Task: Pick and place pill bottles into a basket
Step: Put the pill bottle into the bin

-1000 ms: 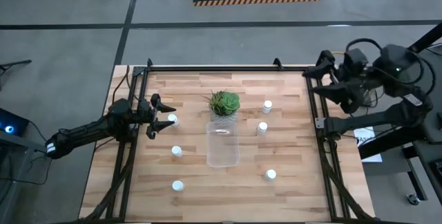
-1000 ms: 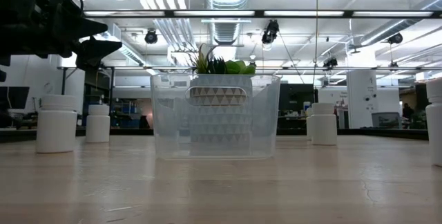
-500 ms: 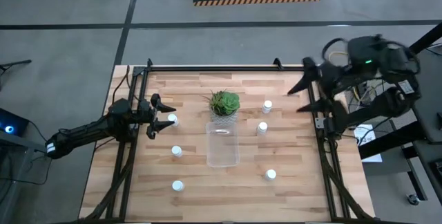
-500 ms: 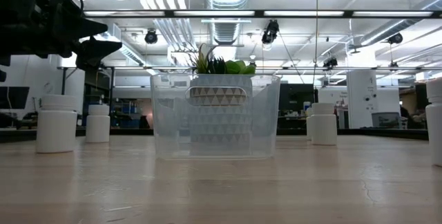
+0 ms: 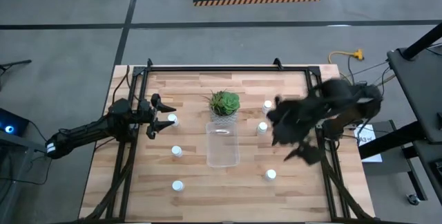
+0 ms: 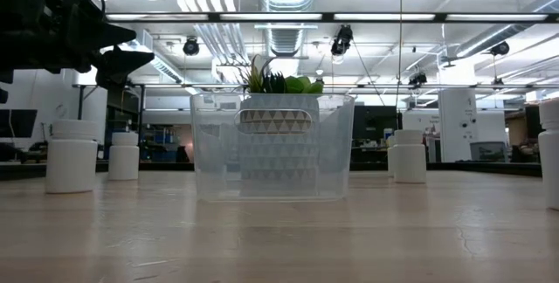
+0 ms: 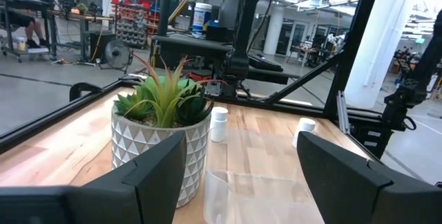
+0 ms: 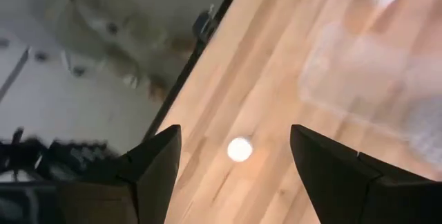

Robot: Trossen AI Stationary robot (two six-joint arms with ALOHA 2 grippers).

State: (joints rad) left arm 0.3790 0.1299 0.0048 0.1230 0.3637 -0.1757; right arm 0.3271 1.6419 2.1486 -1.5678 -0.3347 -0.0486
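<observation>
Six small white pill bottles stand upright on the wooden table: three left of the basket (image 5: 172, 119) (image 5: 176, 151) (image 5: 177, 185) and three right of it (image 5: 267, 105) (image 5: 262, 128) (image 5: 271, 175). The clear basket (image 5: 223, 144) stands on the table in the middle, just in front of the potted plant (image 5: 224, 103). My left gripper (image 5: 164, 117) is open and hovers above the far-left bottle, high over it in the low view (image 6: 105, 43). My right gripper (image 5: 290, 140) is open and blurred, above the table right of the basket. Its wrist view (image 8: 235, 175) looks down on one bottle (image 8: 239, 149).
The plant in its white patterned pot (image 7: 162, 137) stands straight ahead of my left gripper, with the basket's rim (image 7: 255, 182) beside it. A black frame (image 5: 318, 124) runs along the table's edges. Bare wood lies near the front edge.
My right arm has swung in fast from beyond the table's far right corner, toward the left and near edges. It now hangs over the right part of the table beside the basket, its gripper pointing down. The bottles and basket have not moved.
</observation>
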